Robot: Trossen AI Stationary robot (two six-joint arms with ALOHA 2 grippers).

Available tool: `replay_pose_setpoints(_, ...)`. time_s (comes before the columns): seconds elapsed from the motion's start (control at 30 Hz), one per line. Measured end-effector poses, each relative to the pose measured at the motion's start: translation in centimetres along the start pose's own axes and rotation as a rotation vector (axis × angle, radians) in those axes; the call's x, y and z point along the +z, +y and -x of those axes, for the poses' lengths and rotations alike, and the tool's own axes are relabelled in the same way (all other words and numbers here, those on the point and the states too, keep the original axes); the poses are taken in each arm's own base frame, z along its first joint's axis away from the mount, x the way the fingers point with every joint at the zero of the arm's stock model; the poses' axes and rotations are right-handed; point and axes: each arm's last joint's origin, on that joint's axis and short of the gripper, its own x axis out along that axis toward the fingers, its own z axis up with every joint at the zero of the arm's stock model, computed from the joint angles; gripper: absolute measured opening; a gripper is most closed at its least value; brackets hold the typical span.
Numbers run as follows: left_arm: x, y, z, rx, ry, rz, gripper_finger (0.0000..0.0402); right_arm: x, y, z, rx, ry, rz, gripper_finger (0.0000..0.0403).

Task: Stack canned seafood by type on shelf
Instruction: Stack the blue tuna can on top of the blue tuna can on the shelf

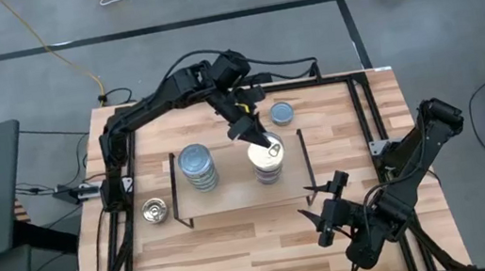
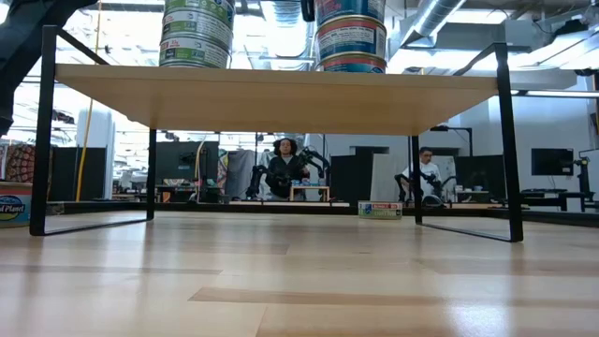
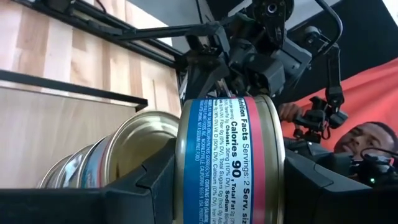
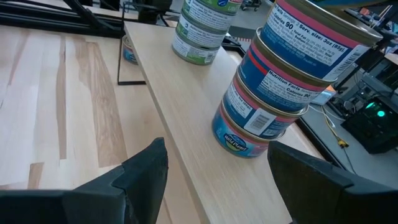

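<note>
Your left gripper [image 1: 266, 146] sits just above centre in the overhead frame, directly over the right-hand stack of blue-and-pink-labelled round tins [image 1: 267, 163] on the small light wooden shelf with thin black wire legs [image 1: 236, 193]. Its two dark fingers [image 3: 155, 183] are closed partway around one blue-and-pink-labelled tin with a gold rim [image 3: 231, 163], which fills the lower middle of the left wrist frame, held level with its label facing the camera. Behind it in that frame, at lower left, lie the gold lids of the stacked tins [image 3: 127, 152]. In the overhead frame a shiny pull-tab lid shows right at the fingertips; you cannot tell whether the held tin already rests on the stack.

Left of centre on the same shelf stands the second stack, green-labelled tins with dull blue-grey lids [image 1: 198, 167]. In the low frame both stacks rise off the top edge, green at upper left [image 2: 197, 33], blue-and-pink at upper middle [image 2: 351, 35].

Two tins are off the shelf, on the larger wooden tabletop [image 1: 241, 259]: one blue-grey-lidded tin [image 1: 282, 112] above and right of centre, and one silver-gold pull-tab tin [image 1: 154, 210] at left of centre, just beside the shelf's left legs.

Your right gripper [image 1: 324, 208] waits at lower right of the overhead frame, off the shelf's right front corner, fingers [image 4: 140, 171] spread apart and holding nothing.
</note>
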Motion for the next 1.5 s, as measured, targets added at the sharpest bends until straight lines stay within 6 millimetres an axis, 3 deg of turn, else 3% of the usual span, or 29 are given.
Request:
replay_pose_setpoints(0.23,-0.1,0.1,0.1,0.033,0.003,0.001,0.0207,0.0,0.0,0.0,0.000,0.000,-0.001,0.0301)
replay_pose_setpoints(0.77,-0.1,0.4,0.1,0.084,-0.004,-0.153,0.0324,0.0,0.0,0.0,0.000,0.000,-0.009,0.0301)
replay_pose_setpoints(1.07,0.1,-0.9,1.8,0.102,-0.026,-0.263,0.0329,0.0,0.0,0.0,0.000,0.000,-0.009,0.0301)
replay_pose_setpoints(1.27,-0.4,-0.8,1.7,0.126,0.005,-0.235,0.0328,0.0,0.0,0.0,-0.002,0.002,-0.010,0.0301)
replay_pose_setpoints(1.5,-0.2,-1.0,2.1,0.181,-0.010,-0.342,0.0328,0.0,0.0,0.0,-0.002,0.002,-0.012,0.0301)
